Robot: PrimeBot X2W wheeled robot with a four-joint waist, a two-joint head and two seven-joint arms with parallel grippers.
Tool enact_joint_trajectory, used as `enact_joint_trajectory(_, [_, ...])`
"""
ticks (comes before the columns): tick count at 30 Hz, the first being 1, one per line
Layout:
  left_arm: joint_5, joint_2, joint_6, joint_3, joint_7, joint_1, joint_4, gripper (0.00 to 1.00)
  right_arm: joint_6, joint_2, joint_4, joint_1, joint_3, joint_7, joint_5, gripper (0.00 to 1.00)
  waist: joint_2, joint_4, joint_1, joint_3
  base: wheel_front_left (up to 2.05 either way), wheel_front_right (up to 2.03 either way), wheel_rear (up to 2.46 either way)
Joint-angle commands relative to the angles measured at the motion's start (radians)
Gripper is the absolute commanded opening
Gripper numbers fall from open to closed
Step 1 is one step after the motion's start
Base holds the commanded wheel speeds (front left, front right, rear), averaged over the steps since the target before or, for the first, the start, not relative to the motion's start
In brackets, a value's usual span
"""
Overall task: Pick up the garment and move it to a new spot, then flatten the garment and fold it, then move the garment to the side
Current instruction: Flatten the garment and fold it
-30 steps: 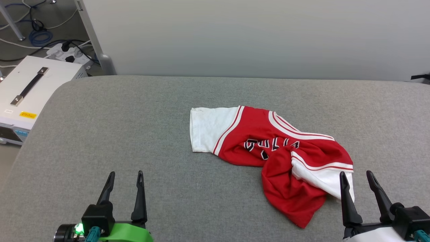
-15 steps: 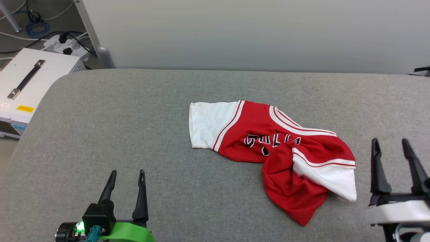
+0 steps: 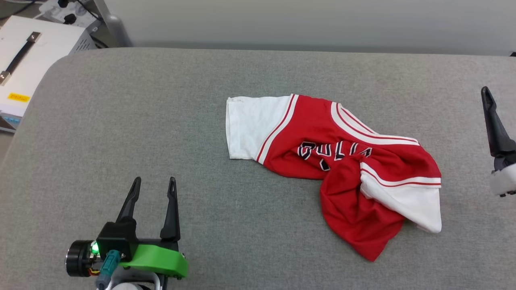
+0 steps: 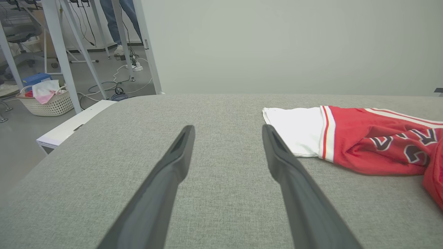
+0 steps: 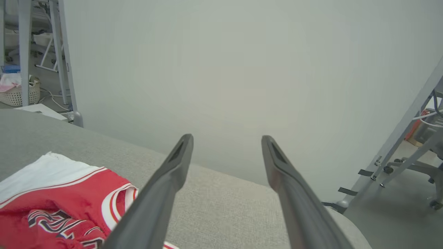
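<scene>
The garment (image 3: pixel 330 161) lies crumpled on the grey padded table (image 3: pixel 121 121), right of the middle. It is red with a white sleeve spread to the left, striped trim and black lettering partly folded under; its lower part is bunched into a twisted heap toward me. My left gripper (image 3: pixel 155 181) stands open near the front left, well clear of the garment (image 4: pixel 363 138). My right gripper (image 5: pixel 226 138) is open and raised beside the garment (image 5: pixel 62 193), to its right. One of its fingers (image 3: pixel 494 125) shows at the right edge of the head view.
A white equipment box (image 3: pixel 28 60) with a black handle stands off the table's far left corner, beside a power strip (image 3: pixel 60 8). A pale partition (image 3: pixel 282 20) runs behind the table. A basket (image 4: pixel 48 102) and a person's legs (image 4: pixel 117 14) are farther back on the left.
The head camera has tipped downward, shifting the whole picture. My right gripper has lifted and moved away from me to the picture's right edge. The garment stays put, and my left gripper has moved slightly forward.
</scene>
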Motion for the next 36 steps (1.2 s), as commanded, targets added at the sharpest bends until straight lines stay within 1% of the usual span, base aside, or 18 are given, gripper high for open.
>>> enact_joint_trajectory(1, [0.001, -0.005, -0.006, -0.001, -0.006, -0.024, -0.007, 1.00, -0.001, -0.038, 0.011, -0.036, 0.039, 0.056, 0.049, 1.00, 0.0000, 0.014, 0.0000, 0.039, 0.00, 0.00, 0.00])
enact_joint_trajectory(5, [-0.008, -0.005, -0.004, -0.007, -0.006, -0.048, -0.017, 1.00, -0.001, -0.158, 0.025, -0.081, 0.158, 0.227, 0.181, 1.00, 0.0000, 0.027, 0.0000, 0.071, 0.00, 0.00, 0.00])
enact_joint_trajectory(8, [-0.015, -0.005, 0.000, -0.012, -0.006, -0.064, -0.025, 1.00, -0.001, -0.232, 0.038, -0.097, 0.242, 0.363, 0.268, 1.00, 0.0000, 0.035, 0.0000, 0.091, 0.00, 0.00, 0.00])
enact_joint_trajectory(11, [-0.023, -0.005, 0.004, -0.020, -0.006, -0.080, -0.033, 1.00, -0.001, -0.282, 0.058, -0.109, 0.302, 0.495, 0.344, 1.00, 0.0000, 0.047, 0.0000, 0.114, 0.00, 0.00, 0.00])
enact_joint_trajectory(13, [-0.027, -0.005, 0.007, -0.025, -0.006, -0.090, -0.037, 1.00, -0.001, -0.301, 0.076, -0.116, 0.333, 0.566, 0.378, 1.00, 0.0000, 0.054, 0.0000, 0.131, 0.00, 0.00, 0.00])
enact_joint_trajectory(16, [-0.034, -0.005, 0.011, -0.031, -0.006, -0.103, -0.043, 1.00, -0.001, -0.311, 0.100, -0.136, 0.366, 0.625, 0.407, 1.00, 0.0000, 0.065, 0.0000, 0.155, 0.00, 0.00, 0.00])
enact_joint_trajectory(23, [-0.048, -0.005, 0.020, -0.043, -0.006, -0.130, -0.047, 1.00, -0.001, -0.297, 0.197, -0.161, 0.465, 0.742, 0.444, 1.00, 0.0000, 0.095, 0.0000, 0.208, 0.00, 0.00, 0.00])
enact_joint_trajectory(25, [-0.051, -0.005, 0.023, -0.044, -0.006, -0.134, -0.047, 1.00, -0.001, -0.293, 0.221, -0.159, 0.497, 0.768, 0.457, 1.00, 0.0000, 0.100, 0.0000, 0.213, 0.00, 0.00, 0.00])
enact_joint_trajectory(28, [-0.055, -0.005, 0.028, -0.044, -0.006, -0.133, -0.045, 1.00, -0.001, -0.287, 0.242, -0.157, 0.529, 0.777, 0.470, 1.00, 0.0000, 0.102, 0.0000, 0.213, 0.00, 0.00, 0.00])
enact_joint_trajectory(29, [-0.058, -0.005, 0.034, -0.038, -0.006, -0.127, -0.040, 1.00, -0.001, -0.286, 0.254, -0.162, 0.547, 0.753, 0.473, 0.00, 0.0000, 0.095, 0.0000, 0.201, 0.00, 0.00, 0.00])
enact_joint_trajectory(33, [-0.059, -0.005, 0.037, -0.035, -0.006, -0.118, -0.037, 1.00, -0.001, -0.290, 0.259, -0.159, 0.532, 0.684, 0.482, 0.00, 0.0000, 0.079, 0.0000, 0.174, 0.00, 0.00, 0.00])
enact_joint_trajectory(36, [-0.058, -0.005, 0.038, -0.034, -0.006, -0.109, -0.037, 1.00, -0.001, -0.304, 0.244, -0.145, 0.513, 0.631, 0.482, 0.00, 0.0000, 0.064, 0.0000, 0.150, 0.00, 0.00, 0.00])
